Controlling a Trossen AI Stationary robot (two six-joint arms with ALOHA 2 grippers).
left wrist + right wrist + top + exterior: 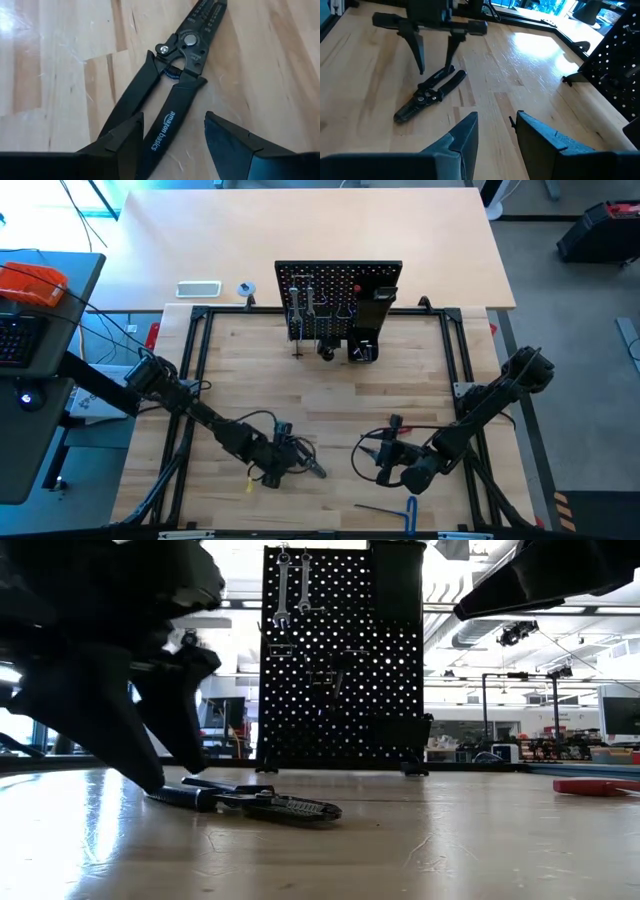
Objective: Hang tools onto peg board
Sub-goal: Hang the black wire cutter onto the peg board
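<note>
At the left of the table we see the left gripper [283, 463] poised over the black-handled pliers [300, 460], its fingers [125, 140] parted and straddling the handles without clasping them. The pliers lie flat on the wooden table [330, 395], and one handle reads "amazonbasics" in pale blue lettering. Small markings by the pivot are too fine for us to read. To the right, the right gripper [388, 463] hovers above bare wood, jaws released and empty. The blue-handled hex key [392, 508] lies near the front edge. The peg board [338, 300] stands upright at the back, silver wrenches [292, 585] hanging on it.
</note>
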